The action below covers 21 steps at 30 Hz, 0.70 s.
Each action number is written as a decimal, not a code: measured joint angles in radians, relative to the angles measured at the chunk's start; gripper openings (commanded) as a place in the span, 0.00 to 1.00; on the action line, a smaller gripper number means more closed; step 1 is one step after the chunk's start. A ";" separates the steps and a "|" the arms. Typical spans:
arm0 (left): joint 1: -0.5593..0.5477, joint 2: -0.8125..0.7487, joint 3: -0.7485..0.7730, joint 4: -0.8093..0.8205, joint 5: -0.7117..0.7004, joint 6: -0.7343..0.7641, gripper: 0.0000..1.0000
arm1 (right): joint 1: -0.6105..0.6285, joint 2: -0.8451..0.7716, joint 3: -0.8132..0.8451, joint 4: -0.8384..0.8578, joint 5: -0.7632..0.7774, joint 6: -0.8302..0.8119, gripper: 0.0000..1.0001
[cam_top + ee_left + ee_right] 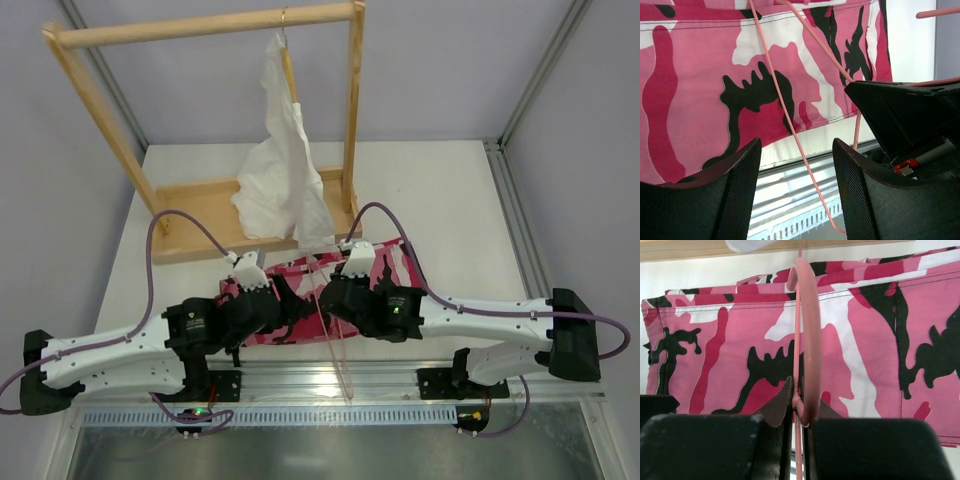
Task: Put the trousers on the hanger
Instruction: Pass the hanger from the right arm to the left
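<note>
Your right gripper (800, 407) is pressed together on the hanger (811, 335), pinching the pink wire just below the hook, which curls upward in front of the wrist camera. Your left gripper (796, 200) stands spread. One thin leg of the hanger shows in the gap between its fingers, with neither finger visibly on it. The trousers (392, 262) lie flat on the desk (460, 200), stretched crossways just ahead of both grippers. The hanger's wire frame crosses over them and reaches back past the desk's near edge; whether the wire rests on the cloth cannot be told. Behind the trousers, a white garment (285, 170) hangs from a wooden rack (200, 28), its lower edge near the trousers' far edge.
</note>
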 measured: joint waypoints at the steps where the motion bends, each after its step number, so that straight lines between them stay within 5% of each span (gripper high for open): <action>1: 0.000 0.000 -0.006 0.008 0.002 -0.007 0.60 | 0.000 0.000 0.000 -0.001 0.012 0.000 0.04; 9: 0.000 -0.039 -0.108 0.124 0.021 -0.024 0.64 | 0.000 0.049 0.001 0.028 0.072 0.003 0.05; 21: 0.000 -0.042 -0.268 0.389 0.127 0.081 0.64 | 0.006 0.147 0.010 0.075 0.036 0.027 0.27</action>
